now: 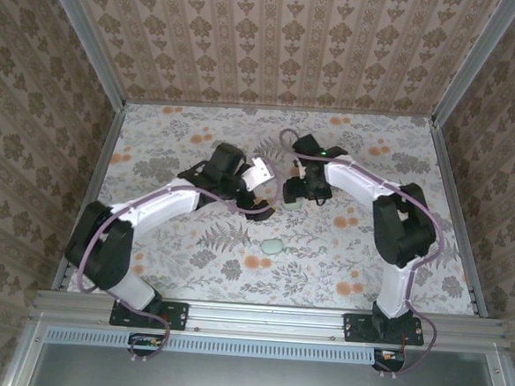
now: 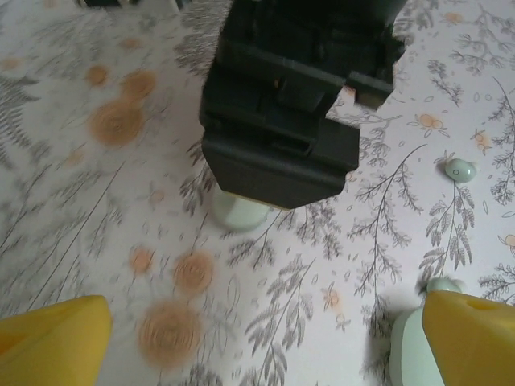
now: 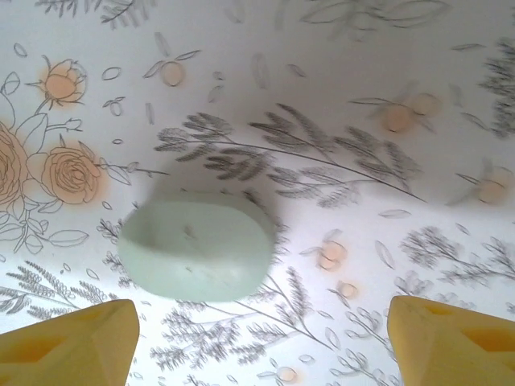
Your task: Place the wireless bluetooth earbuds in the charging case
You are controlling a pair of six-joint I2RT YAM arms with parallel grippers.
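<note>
Pale green case [image 3: 195,249] lies just ahead of the spread fingers of the right gripper [image 3: 261,326], its long axis across their gap. The left gripper [image 2: 265,342], also spread, is farther from the case.

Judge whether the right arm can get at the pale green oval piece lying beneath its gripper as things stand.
Probably yes. The right gripper hangs open above the oval piece, which lies flat on the table with bare surface around it. Nothing sits between the gripper and the piece.
</note>
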